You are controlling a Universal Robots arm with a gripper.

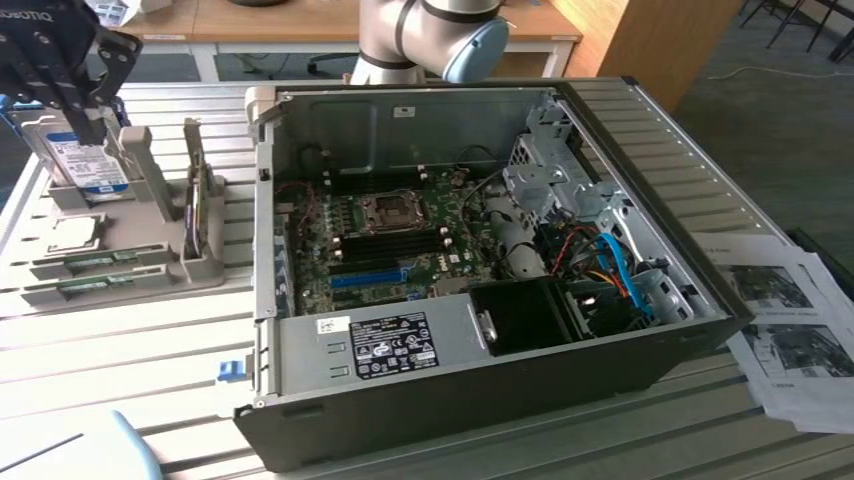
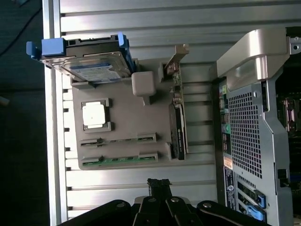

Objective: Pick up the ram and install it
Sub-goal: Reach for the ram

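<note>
Two ram sticks, thin green boards, stand on edge side by side (image 2: 117, 160) (image 2: 117, 140) in slots at one end of a grey holder (image 2: 136, 122); the exterior view shows them at the holder's near end (image 1: 91, 263) (image 1: 78, 289). My gripper (image 2: 159, 184) is shut with nothing between its fingers and hovers above the table, apart from the sticks. In the exterior view my gripper (image 1: 94, 128) hangs high over the holder's far end, in front of the hard drive (image 1: 87, 165). The open computer case (image 1: 467, 250) lies on its side with its motherboard (image 1: 387, 235) exposed.
The holder also carries a silvery processor chip (image 2: 94, 114), a blue-railed hard drive (image 2: 91, 63) and an upright expansion card (image 2: 178, 127). The case's silver corner (image 2: 254, 56) stands close beside the holder. Printed sheets (image 1: 787, 320) lie at the exterior view's right.
</note>
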